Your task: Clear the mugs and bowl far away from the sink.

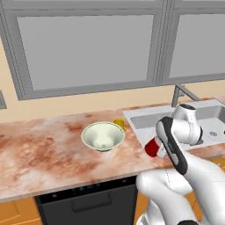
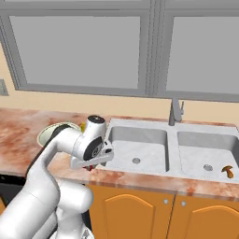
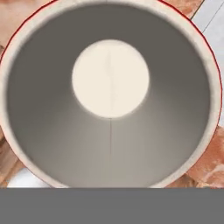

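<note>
Left base view shows, from left to right, the marbled reddish worktop (image 1: 39, 149), then the bowl (image 1: 103, 136) standing upright on it, cream inside with a greenish outside. Just behind the right side of the bowl a small part of the yellow mug (image 1: 119, 124) is visible, close to the sink corner. Further right the red mug (image 1: 153, 147) stands on the worktop strip in front of the left basin of the sink (image 1: 145, 119), and the white arm bends down over it, so the gripper (image 1: 159, 148) is mostly hidden by the wrist. The grey faucet (image 1: 181, 93) rises behind the sink.

Right base view gives the same scene from the other side: the bowl rim (image 2: 46, 132) shows behind the arm, a bit of the yellow mug (image 2: 83, 126) beside it, and only a red sliver of the red mug (image 2: 87, 167) under the hand. A small brown thing (image 2: 228, 171) lies in the right basin (I cannot tell what it is).

Hand view looks straight down into the red mug (image 3: 109, 144), its pale inside very near the camera. The gripper is closed narrow; it seems to pinch the mug wall, but the contact itself is hidden.
</note>
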You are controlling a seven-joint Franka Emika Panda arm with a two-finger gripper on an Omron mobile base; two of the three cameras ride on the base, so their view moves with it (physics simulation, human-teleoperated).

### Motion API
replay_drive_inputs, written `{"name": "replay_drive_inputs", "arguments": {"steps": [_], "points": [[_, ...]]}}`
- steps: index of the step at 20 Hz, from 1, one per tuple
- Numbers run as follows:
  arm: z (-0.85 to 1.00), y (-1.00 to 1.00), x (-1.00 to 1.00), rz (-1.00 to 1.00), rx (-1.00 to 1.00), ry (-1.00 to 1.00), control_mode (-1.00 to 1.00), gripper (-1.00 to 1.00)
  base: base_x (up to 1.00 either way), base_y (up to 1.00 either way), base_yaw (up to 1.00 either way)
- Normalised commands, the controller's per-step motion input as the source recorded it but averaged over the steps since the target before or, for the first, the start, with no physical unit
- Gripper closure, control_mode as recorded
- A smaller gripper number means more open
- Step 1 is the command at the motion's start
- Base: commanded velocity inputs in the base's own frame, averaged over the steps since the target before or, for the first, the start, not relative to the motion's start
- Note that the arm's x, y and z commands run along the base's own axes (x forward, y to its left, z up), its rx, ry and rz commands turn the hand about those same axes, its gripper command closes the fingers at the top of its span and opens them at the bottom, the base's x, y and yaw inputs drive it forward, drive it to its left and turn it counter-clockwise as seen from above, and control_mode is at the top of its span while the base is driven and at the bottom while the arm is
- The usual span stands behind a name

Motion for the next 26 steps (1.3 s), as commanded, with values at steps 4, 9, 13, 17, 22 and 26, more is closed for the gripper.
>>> {"name": "replay_drive_inputs", "arguments": {"steps": [4, 9, 13, 17, 22, 26], "points": [[1.00, 0.37, -0.20, -0.06, -0.07, -0.01, -1.00, 1.00, 0.00, 0.00, 0.00], [1.00, 0.33, -0.04, -0.28, -0.08, 0.15, -1.00, 1.00, 0.00, 0.00, 0.00], [1.00, 0.00, -0.15, -0.44, 0.00, 0.06, -1.00, 1.00, 0.00, 0.00, 0.00], [1.00, 0.00, -0.38, -0.38, 0.02, 0.09, -1.00, 1.00, 0.00, 0.00, 0.00], [0.86, 0.00, -0.32, -0.33, 0.02, 0.13, -1.00, 1.00, 0.00, 0.00, 0.00], [0.51, 0.00, -0.41, -0.07, 0.03, 0.03, -1.00, 1.00, 0.00, 0.00, 0.00]]}}
